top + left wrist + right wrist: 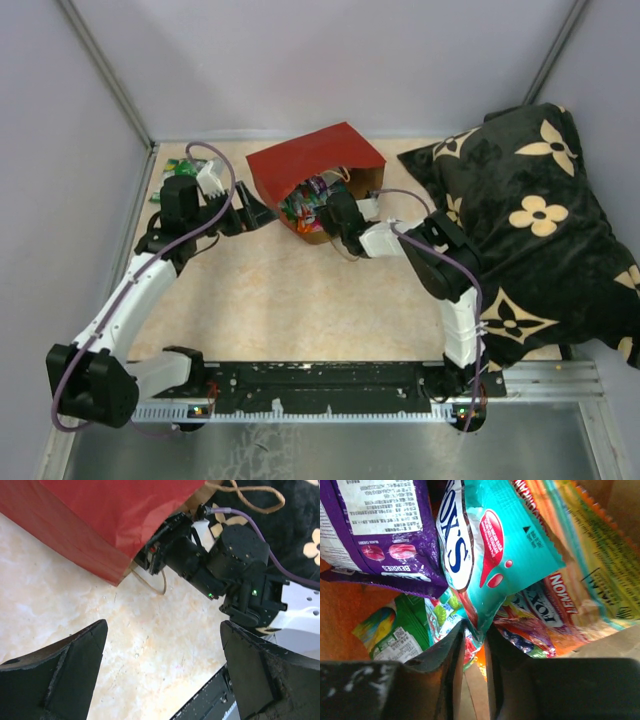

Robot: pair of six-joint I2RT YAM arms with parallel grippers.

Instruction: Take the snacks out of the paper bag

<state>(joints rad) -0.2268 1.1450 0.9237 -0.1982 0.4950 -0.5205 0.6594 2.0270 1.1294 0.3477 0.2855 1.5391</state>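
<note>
The paper bag lies on its side at the back of the table, red outside up, mouth facing the arms. Several glossy snack packets show in its mouth. My right gripper is at the mouth. In the right wrist view it is shut on the lower corner of a teal packet, with a purple packet, a green packet and an orange-yellow lemon packet around it. My left gripper is open and empty just left of the bag, above the table.
A black pillow with cream flowers fills the right side of the table, close behind the right arm. A green packet lies at the far left, behind the left arm. The bag's string handle lies on the table. Grey walls enclose the table.
</note>
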